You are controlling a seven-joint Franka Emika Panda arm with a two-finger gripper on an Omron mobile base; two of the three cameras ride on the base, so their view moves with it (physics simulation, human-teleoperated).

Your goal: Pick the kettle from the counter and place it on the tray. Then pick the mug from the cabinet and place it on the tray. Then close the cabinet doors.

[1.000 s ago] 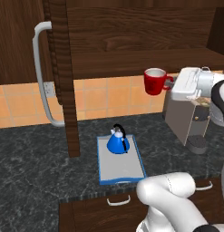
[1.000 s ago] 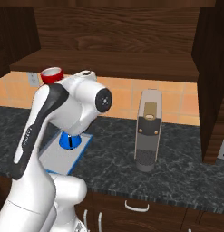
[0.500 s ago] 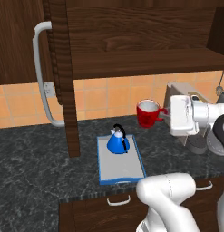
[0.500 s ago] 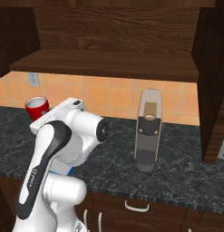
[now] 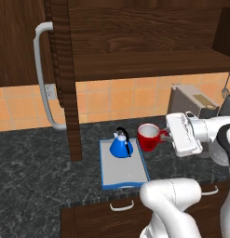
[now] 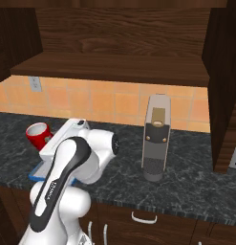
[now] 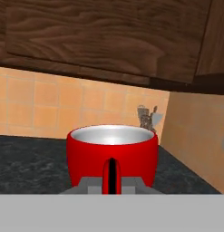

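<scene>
in the left base view i have the gripper (image 5: 166, 134) clamped on the handle of the mug (image 5: 149, 137), which hangs upright just beside the right rim of the tray (image 5: 109, 177), with the kettle (image 5: 121, 145) already standing on the tray's far end. in the right base view the mug (image 6: 38, 135) sits low over the counter (image 6: 196, 182), left of my arm. in the hand view the mug (image 7: 112, 155) is level, its handle between the jaws. i'd carry it left over bare tray, clear of the kettle, lower it flat, then release.
</scene>
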